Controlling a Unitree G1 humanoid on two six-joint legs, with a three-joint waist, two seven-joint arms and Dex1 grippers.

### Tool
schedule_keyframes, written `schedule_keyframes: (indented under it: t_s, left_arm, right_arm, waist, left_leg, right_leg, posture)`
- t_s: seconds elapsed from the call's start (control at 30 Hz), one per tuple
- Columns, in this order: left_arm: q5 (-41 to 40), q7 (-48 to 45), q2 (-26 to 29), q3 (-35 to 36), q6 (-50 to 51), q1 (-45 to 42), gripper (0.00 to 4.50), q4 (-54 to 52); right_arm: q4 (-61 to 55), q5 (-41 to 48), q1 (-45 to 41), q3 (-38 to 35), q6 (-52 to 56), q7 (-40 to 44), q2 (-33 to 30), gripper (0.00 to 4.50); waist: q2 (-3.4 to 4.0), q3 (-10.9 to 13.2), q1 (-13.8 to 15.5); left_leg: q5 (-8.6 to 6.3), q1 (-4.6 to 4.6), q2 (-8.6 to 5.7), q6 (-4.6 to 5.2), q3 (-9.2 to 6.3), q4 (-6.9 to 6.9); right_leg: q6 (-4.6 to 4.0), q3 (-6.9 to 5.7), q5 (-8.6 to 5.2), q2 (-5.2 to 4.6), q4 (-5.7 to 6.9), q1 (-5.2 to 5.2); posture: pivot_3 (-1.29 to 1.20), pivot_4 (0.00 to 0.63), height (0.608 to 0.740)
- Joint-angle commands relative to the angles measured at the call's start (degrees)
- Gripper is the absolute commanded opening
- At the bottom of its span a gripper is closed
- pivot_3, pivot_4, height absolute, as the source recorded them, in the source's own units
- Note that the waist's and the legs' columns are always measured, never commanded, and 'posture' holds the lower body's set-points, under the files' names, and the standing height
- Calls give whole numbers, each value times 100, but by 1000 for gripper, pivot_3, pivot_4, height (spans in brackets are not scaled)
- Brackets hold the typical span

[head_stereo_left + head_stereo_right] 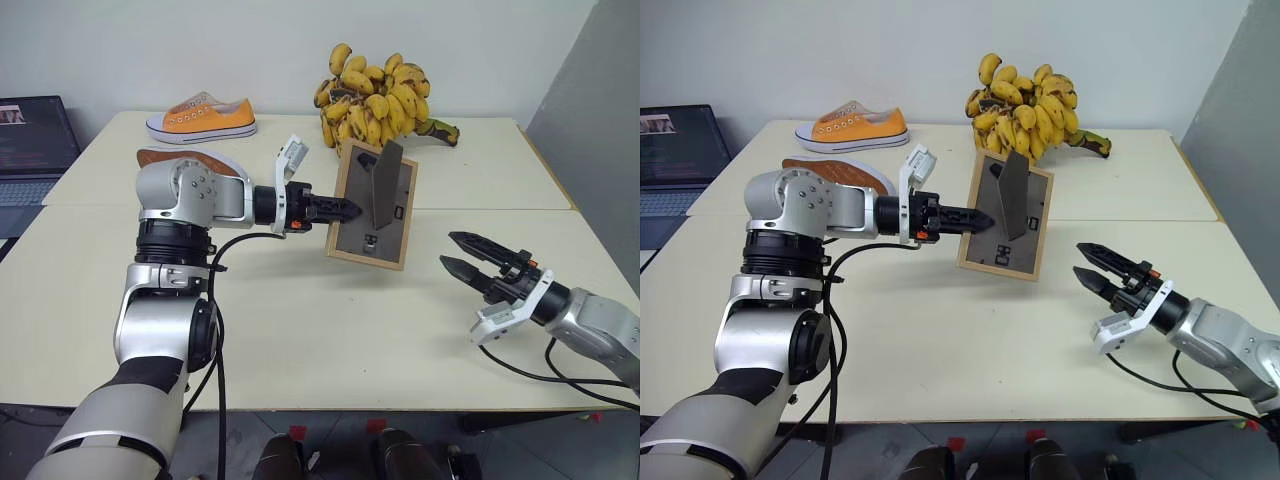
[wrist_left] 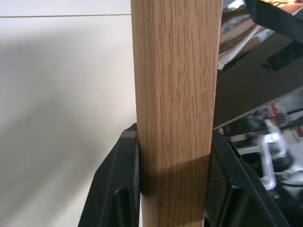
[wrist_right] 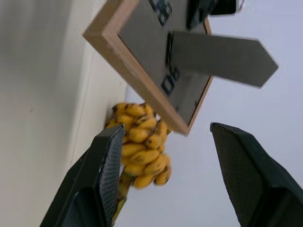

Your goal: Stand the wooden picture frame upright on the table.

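Observation:
The wooden picture frame (image 1: 352, 228) is held off to the side by its left edge, with my left gripper (image 1: 348, 210) shut on that edge. Its dark grey back faces me and the stand (image 1: 383, 185) is folded out. It hangs tilted well above the cream table (image 1: 300, 330). In the left wrist view the light-wood edge (image 2: 175, 94) sits clamped between the black fingers (image 2: 118, 189). My right gripper (image 1: 449, 250) is open, empty, lower and to the right of the frame, pointing toward it (image 3: 142, 52).
A second table (image 1: 480, 170) abuts behind, carrying a bunch of bananas (image 1: 375, 100), an orange shoe (image 1: 205, 117) and another shoe (image 1: 185, 157) lying sole up. A laptop (image 1: 35, 145) sits far left. A grey wall (image 1: 600, 130) stands on the right.

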Motion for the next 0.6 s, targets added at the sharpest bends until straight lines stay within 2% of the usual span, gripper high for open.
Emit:
schedule_keyframes:
  t_s: [0.03,0.6]
  left_arm:
    - [-357,116,-17,349,334,-274,1295,-128]
    - [-1830,928,306,-38,348,-335,1295,5]
  right_arm:
    - [69,-297,-184,6,-254,-419,181,3037]
    - [729,-960,-669,350,-569,-934,620,3037]
  waist:
    - [0,0,7]
    - [0,0,18]
  left_leg:
    - [1,0,0,-1,0,1]
    - [21,10,-4,-35,-2,3]
  right_leg:
    - [0,0,0,0,0,0]
    - [-2,4,1,-4,23,3]
  posture:
    - [0,150,740]
    - [0,150,740]
